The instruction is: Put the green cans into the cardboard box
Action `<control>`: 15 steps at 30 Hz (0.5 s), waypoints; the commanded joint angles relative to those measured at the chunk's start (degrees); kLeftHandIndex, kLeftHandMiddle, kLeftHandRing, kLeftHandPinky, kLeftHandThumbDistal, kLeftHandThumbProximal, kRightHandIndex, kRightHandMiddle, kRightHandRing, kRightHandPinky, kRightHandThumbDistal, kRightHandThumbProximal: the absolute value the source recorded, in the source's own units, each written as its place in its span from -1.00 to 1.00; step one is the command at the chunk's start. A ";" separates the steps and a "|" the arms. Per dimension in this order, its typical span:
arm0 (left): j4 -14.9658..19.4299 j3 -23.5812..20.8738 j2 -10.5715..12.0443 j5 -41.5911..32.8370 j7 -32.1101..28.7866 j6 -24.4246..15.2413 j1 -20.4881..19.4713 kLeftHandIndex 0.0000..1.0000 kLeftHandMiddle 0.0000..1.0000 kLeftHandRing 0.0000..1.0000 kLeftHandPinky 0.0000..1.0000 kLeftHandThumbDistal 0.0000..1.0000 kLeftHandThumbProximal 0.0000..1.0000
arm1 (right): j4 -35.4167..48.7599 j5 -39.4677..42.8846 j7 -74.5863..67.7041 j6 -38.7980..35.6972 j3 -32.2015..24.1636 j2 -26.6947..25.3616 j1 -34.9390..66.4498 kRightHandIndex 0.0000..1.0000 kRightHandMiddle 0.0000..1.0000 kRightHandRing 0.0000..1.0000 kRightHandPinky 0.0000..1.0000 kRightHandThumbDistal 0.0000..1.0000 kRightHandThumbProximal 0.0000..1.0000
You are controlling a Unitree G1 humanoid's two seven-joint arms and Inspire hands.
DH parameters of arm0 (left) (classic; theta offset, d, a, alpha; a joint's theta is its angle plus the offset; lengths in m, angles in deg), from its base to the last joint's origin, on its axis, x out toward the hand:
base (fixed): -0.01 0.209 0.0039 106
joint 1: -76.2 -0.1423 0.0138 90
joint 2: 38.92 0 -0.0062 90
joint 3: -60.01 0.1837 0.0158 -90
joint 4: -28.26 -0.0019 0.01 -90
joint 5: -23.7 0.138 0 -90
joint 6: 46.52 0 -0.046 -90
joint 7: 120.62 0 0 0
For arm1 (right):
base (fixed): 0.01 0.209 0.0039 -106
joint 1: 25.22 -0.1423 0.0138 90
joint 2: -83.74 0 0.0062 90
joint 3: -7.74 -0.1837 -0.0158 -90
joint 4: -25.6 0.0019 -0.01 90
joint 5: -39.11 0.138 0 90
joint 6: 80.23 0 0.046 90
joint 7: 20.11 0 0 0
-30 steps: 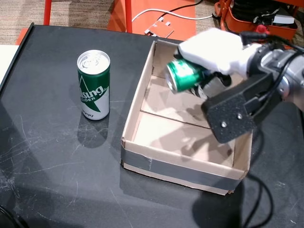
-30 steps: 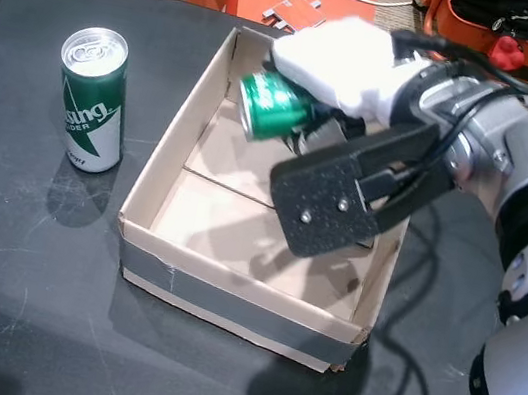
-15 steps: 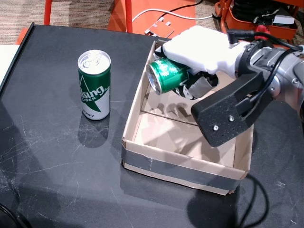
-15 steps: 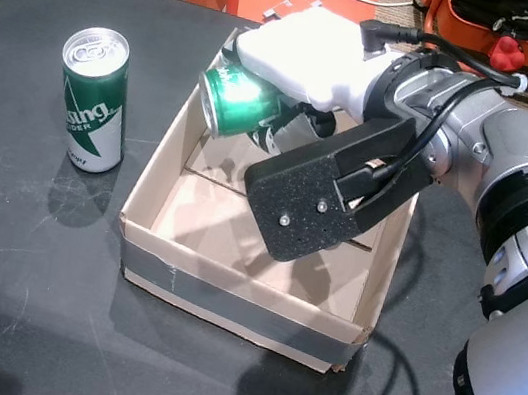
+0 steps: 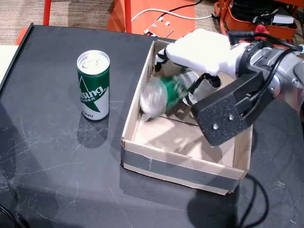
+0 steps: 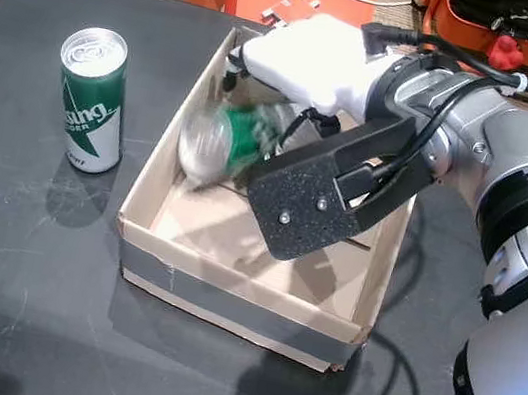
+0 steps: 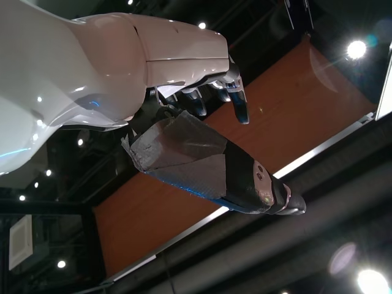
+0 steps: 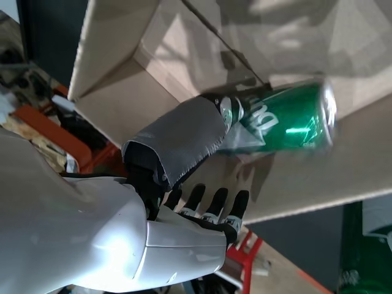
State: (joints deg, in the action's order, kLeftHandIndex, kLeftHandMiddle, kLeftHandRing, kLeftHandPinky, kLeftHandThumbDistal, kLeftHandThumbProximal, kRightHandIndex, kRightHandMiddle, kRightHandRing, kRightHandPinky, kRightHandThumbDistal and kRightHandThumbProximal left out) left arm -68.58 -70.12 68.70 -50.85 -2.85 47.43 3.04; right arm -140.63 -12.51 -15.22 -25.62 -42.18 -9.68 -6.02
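Observation:
One green can (image 5: pixel 161 95) (image 6: pixel 223 138) is blurred and lying on its side in mid-air inside the cardboard box (image 5: pixel 175 166) (image 6: pixel 228 293), against its left wall. My right hand (image 5: pixel 199 50) (image 6: pixel 308 58) hovers just above it, open, fingers spread and off the can. The right wrist view shows that can (image 8: pixel 282 119) free beyond my thumb, with the right hand (image 8: pixel 184 208) empty. A second green can (image 5: pixel 93 85) (image 6: pixel 91 100) stands upright on the black table, left of the box. My left hand (image 7: pixel 165 73) shows only in its wrist view, holding nothing.
The black table (image 5: pixel 57 180) runs to an edge at the far left. Behind it stand an orange frame (image 5: pixel 126 14) with a white cable and an orange case (image 5: pixel 247 14). The black wrist mount (image 5: pixel 228 116) hangs over the box's right half.
My right hand carried the can leftward over the box, then let go. The can has dropped from the fingers toward the box floor. The standing can has not moved.

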 commanded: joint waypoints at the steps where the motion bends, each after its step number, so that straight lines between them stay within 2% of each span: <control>1: -0.37 -0.01 -0.05 0.03 0.38 -0.24 -0.84 0.48 0.59 0.79 0.43 1.00 -0.08 | -0.29 2.10 2.26 0.53 -1.14 0.42 -0.58 0.74 0.78 0.79 0.67 1.00 0.29; 7: -1.13 -0.01 -0.49 0.02 0.11 -0.21 -0.40 0.48 0.60 0.82 0.42 1.00 -0.19 | -0.08 5.27 7.89 2.27 -3.60 1.18 -0.90 0.84 0.88 0.92 0.76 1.00 0.26; 10: -2.04 0.01 -0.95 0.55 -0.52 -0.61 0.14 0.50 0.61 0.83 0.42 1.00 -0.10 | -0.07 7.15 10.17 3.05 -5.19 1.52 -1.09 0.86 0.88 0.95 0.82 1.00 0.23; 12: -3.51 0.04 -1.78 0.89 -2.08 -0.63 0.84 0.55 0.65 0.85 0.44 1.00 -0.12 | -0.05 8.25 11.52 3.66 -6.20 1.66 -1.39 0.86 0.87 0.97 0.86 1.00 0.29; 15: -6.71 -0.31 -2.77 1.42 -5.08 -1.62 2.52 0.58 0.69 0.89 0.46 1.00 -0.14 | 0.30 10.14 11.26 3.36 -7.95 1.32 -1.58 0.75 0.80 0.93 0.83 1.00 0.22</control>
State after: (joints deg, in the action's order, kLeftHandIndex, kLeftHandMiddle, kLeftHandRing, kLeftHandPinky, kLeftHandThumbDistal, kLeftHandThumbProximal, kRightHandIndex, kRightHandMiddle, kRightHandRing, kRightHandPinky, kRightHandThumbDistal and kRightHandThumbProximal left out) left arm -74.16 -70.36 66.61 -50.18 -6.63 46.62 5.09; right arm -140.62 -3.73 -4.15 -22.03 -49.05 -8.09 -6.52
